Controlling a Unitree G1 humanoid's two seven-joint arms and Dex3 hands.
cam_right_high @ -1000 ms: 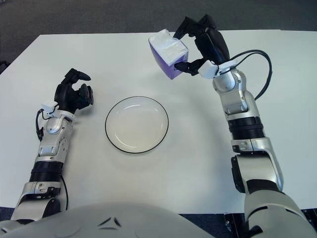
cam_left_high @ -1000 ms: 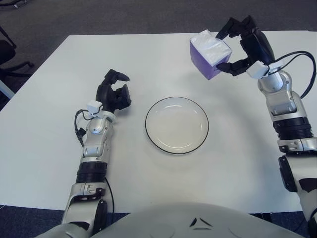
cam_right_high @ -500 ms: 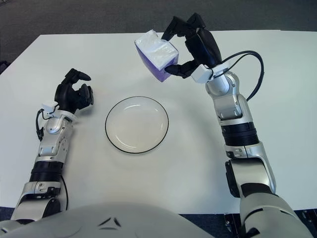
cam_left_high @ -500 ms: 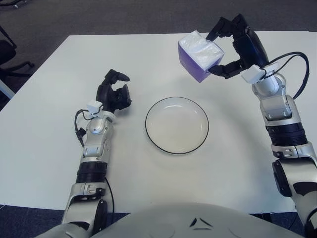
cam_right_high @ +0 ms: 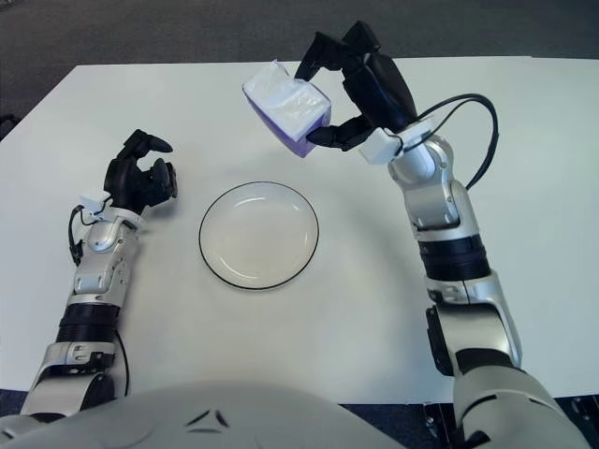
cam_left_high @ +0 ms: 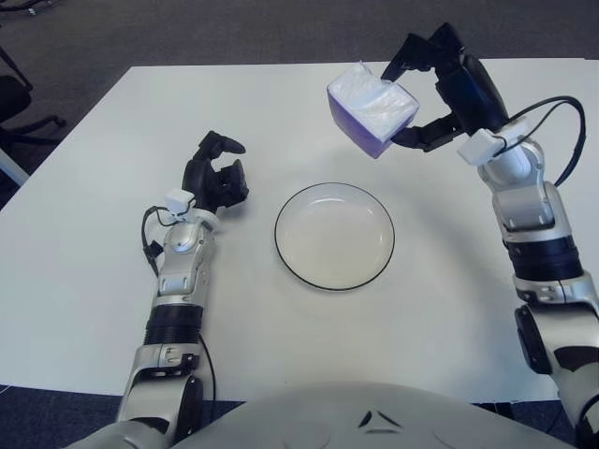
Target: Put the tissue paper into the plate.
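R robot hand (cam_left_high: 440, 89) grips tissue pack (cam_left_high: 372, 109) above plate (cam_left_high: 334, 235).

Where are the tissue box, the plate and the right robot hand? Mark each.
tissue box (cam_left_high: 372, 110), left eye view, white tissue top face.
plate (cam_left_high: 333, 282), left eye view, near rim.
right robot hand (cam_right_high: 360, 89), right eye view, dark palm behind the box, fingers clamped on it.

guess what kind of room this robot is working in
Probably an office or lab: a plain white table, dark grey carpet and part of a black chair base at the left. The right hand holds a tissue pack.
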